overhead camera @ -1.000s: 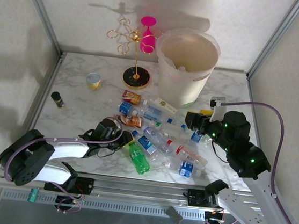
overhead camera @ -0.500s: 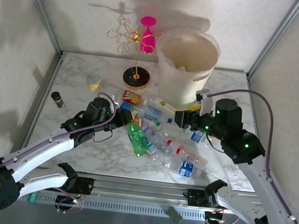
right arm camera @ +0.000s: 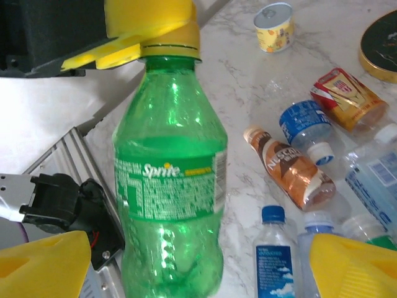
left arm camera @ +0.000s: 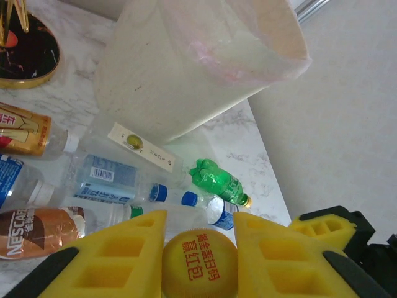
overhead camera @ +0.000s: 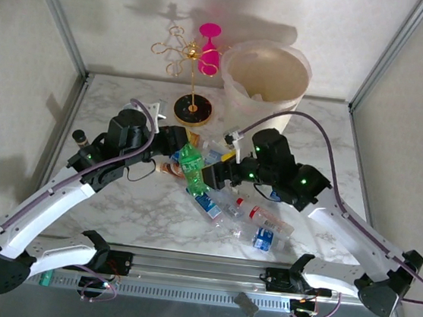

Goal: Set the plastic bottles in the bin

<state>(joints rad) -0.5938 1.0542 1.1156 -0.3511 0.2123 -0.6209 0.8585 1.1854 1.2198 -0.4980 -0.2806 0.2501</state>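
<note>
The left gripper (left arm camera: 200, 245) pinches a green bottle (right arm camera: 170, 180) by its cap (right arm camera: 169, 37), hanging it above the table (overhead camera: 143, 220). The right gripper (right arm camera: 198, 273), spread wide, is just short of its base. An off-centre squeeze could twist the cap loose. The bottle is near upright, cap up, base toward five o'clock in the top view; the bin (overhead camera: 266, 111) is at one o'clock.

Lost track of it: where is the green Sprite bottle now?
Top view: the Sprite bottle hangs mid-table over the bottle pile, its yellow cap pinched by the left gripper, its body just ahead of the open right gripper.
</note>
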